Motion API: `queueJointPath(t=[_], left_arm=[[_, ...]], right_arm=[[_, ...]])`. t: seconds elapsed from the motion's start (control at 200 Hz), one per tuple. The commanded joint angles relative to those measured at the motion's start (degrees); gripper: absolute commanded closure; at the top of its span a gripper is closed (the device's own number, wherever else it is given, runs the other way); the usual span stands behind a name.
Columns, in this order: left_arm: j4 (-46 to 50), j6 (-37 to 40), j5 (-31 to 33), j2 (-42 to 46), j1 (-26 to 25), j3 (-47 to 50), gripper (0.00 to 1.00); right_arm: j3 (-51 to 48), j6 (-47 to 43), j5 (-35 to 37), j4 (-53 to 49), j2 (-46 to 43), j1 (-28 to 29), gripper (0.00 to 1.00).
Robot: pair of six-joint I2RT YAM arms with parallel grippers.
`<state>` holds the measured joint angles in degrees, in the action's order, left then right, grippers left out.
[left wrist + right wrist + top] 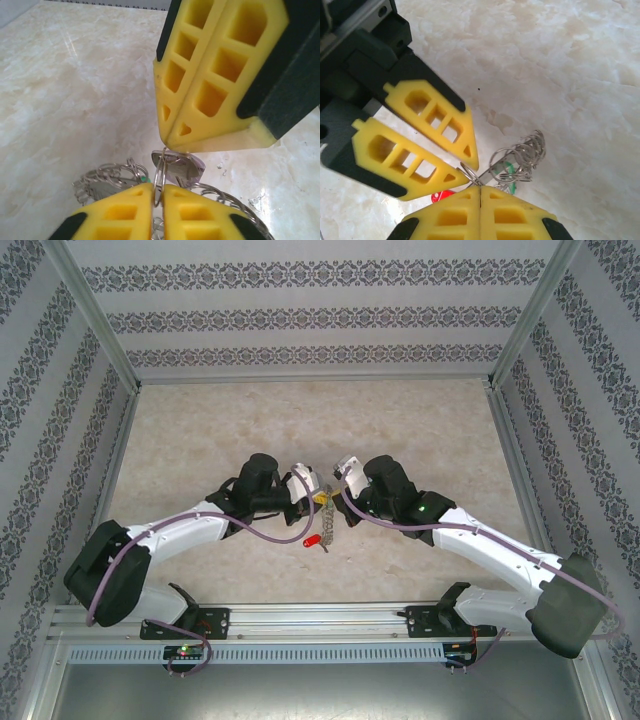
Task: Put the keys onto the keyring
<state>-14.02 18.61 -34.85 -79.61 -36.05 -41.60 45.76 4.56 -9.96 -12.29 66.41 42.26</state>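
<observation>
Left jaws pinch a wire loop (158, 175) of the keyring (525, 150), held up between your arms; right jaws are pressed together at that loop's top, beside what looks like a silver key (186, 169). You're mid-threading, I'd judge. Next, work that key onto the loop without letting it twist. The red-tagged key (312, 539) lies on the table (60, 100) below.
</observation>
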Motion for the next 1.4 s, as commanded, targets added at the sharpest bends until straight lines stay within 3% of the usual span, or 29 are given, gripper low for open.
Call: queueJointPath(t=[0.0,0.28,0.455,0.545,0.595,0.689,0.784,0.959,1.124,1.399], left_arm=[[-3.34,-1.1,1.21,3.3,-0.42,1.06,0.78],[-7.78,-4.99,5.02,10.98,0.41,6.39,0.46],[-9.7,-9.18,9.11,17.14,2.18,10.25,0.35],[-9.85,-12.65,10.81,19.0,3.62,10.4,0.17],[-10.21,-14.58,11.02,19.62,4.39,10.18,0.0],[-10.1,-21.31,13.74,19.3,6.42,9.24,0.0],[-4.84,-30.48,24.33,18.75,7.23,7.0,0.01],[-7.49,-21.84,12.55,16.93,8.09,8.47,0.0],[-2.3,-8.86,0.07,12.05,6.85,6.19,0.2],[0.56,-0.03,-2.47,5.62,3.36,1.55,0.34]], right_arm=[[1.6,-0.71,-0.55,0.32,-1.08,0.62,1.0],[1.99,-0.9,0.84,0.59,-0.42,0.62,1.0],[2.32,-1.04,0.72,0.36,-0.45,0.66,1.0],[2.41,-1.13,0.56,0.31,-0.58,0.73,1.0],[2.41,-1.05,0.38,0.31,-0.67,0.79,1.0],[2.32,-1.29,0.26,0.49,-0.71,0.87,1.0],[2.27,-1.3,0.38,0.39,-0.49,0.86,1.0],[2.31,-0.96,0.31,0.9,0.01,0.92,1.0],[2.58,-1.19,-0.34,0.7,0.58,1.0,1.0],[2.84,-1.36,-0.79,0.89,0.47,1.04,1.0]])
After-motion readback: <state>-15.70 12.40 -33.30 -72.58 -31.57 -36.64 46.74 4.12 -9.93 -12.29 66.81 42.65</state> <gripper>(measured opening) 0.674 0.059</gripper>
